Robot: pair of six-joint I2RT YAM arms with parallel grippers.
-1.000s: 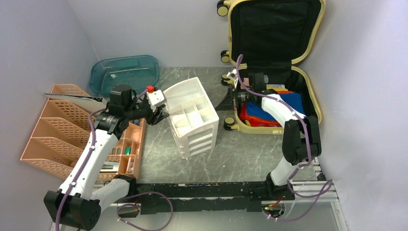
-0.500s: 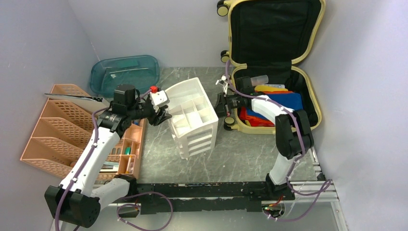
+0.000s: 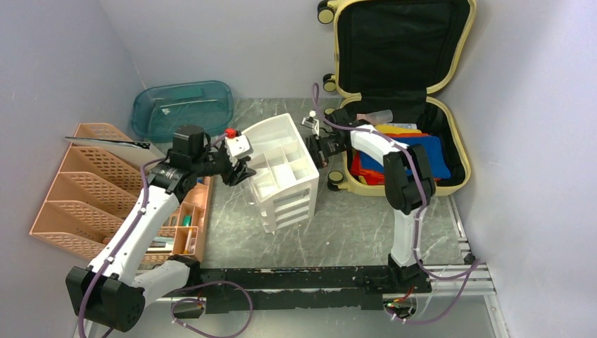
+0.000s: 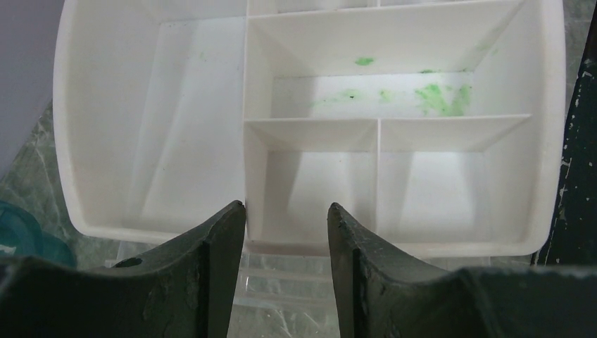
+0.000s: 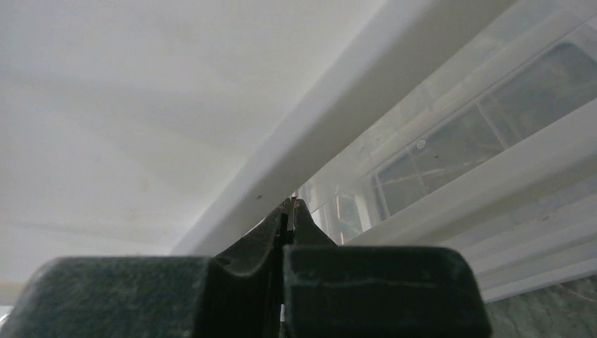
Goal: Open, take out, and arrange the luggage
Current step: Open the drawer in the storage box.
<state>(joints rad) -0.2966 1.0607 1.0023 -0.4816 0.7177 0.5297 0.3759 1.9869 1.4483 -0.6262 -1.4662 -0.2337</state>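
The luggage (image 3: 398,49) lies open at the tabletop's (image 3: 352,225) far right, its lid against the wall. The white drawer unit (image 3: 281,172) stands mid-tabletop. The left hand (image 4: 286,232) is released at its left rim, and the right hand (image 5: 290,211) is clenched empty by its right side.

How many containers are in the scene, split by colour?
teal tray: 1
white drawer unit: 1
peach organiser: 1
pale yellow luggage: 1
Total: 4
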